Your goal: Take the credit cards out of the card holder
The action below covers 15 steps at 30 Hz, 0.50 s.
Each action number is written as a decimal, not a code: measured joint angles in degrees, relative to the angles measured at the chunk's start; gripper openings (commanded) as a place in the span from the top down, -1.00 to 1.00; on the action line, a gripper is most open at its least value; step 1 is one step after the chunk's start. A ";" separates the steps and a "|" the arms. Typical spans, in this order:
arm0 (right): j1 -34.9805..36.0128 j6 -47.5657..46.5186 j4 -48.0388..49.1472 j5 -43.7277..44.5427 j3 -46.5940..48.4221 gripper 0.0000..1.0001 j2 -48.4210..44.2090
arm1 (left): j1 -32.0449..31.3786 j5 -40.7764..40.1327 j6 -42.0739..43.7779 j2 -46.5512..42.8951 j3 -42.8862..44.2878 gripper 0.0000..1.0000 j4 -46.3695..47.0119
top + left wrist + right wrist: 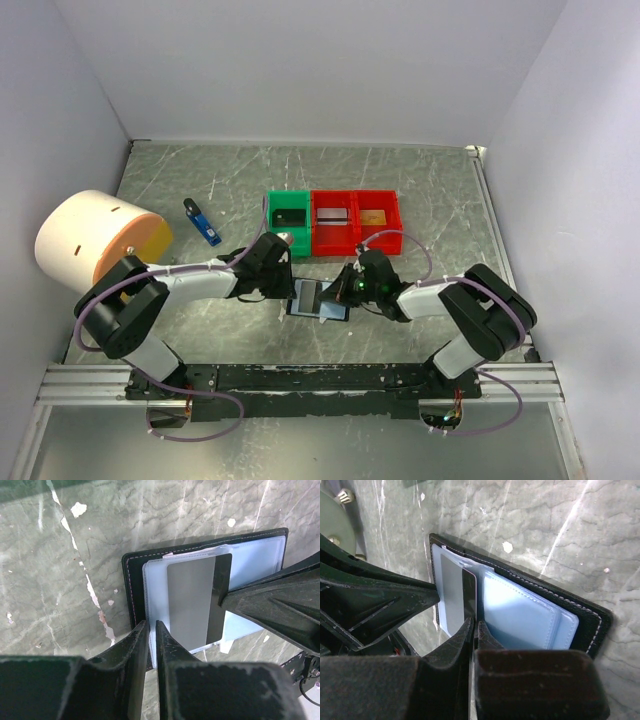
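The card holder (318, 300) lies open at the centre of the top view. The right gripper (473, 624) is clamped on the dark edge of a grey card (190, 600). The left gripper (151, 626), jaws a slit apart, seems to pinch the holder's sleeve edge.

Pretty sure this is a robotics lab, some kind of boxed-in test cell. Plain white panels (300, 60) wall in a table (420, 180) with a grey-green marble-look top. Two robot arms, the left arm (190, 280) and the right arm (430, 298), are bolted onto a metal rail (90, 385) at the near edge, purple cables (400, 233) looping off them. A green bin (272, 225) and red bins (356, 200) sit in a tidy row mid-table, and a big white drum (85, 245) with an orange face stands at the left.
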 measured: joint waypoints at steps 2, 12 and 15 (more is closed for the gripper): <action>-0.31 -0.59 -0.72 -0.04 0.02 1.00 -0.20 | -0.02 -0.20 0.00 0.04 0.11 0.53 -0.26; -1.79 -3.80 -3.78 -0.94 0.33 1.00 -1.57 | -1.86 -1.70 0.11 -6.10 -0.42 0.12 0.00; -1.90 -4.09 -3.65 -1.20 0.33 1.00 -1.44 | -2.36 -1.33 -0.15 -9.46 -1.20 0.12 3.19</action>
